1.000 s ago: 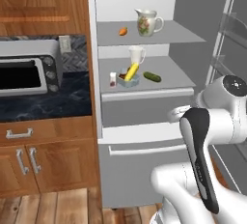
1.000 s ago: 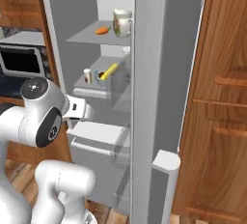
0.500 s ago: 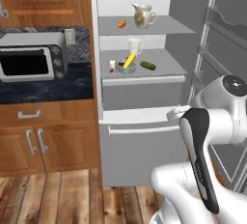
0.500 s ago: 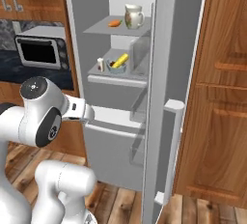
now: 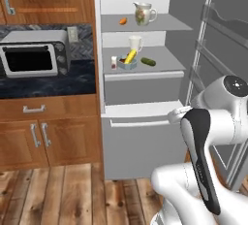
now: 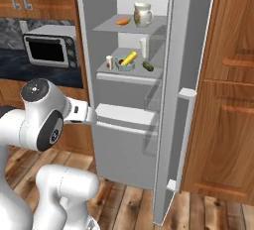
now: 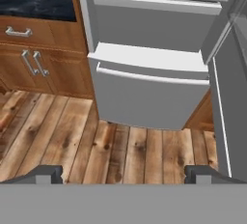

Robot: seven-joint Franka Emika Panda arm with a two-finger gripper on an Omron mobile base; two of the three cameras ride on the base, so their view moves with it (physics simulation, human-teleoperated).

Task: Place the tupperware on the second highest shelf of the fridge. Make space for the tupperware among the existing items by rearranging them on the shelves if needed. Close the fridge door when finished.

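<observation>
tupperware (image 5: 127,63) sits on second highest shelf (image 5: 145,74), at 9 o'clock of cucumber (image 5: 148,62), seemingly already placed | gripper (image 7: 124,174) fingers apart, empty, aimed floorward | fridge door (image 6: 181,100) open, closing remains

arm folded low | end effector (image 7: 123,174) fingers spread wide, empty

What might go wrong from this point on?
1. The fridge door stands wide open right beside the arm; swinging toward it, the elbow may knock it.
2. The cucumber lies near the front edge of the second highest shelf; a hard close might roll it off.
3. The open pincer faces the lower drawer, not the door.
</observation>
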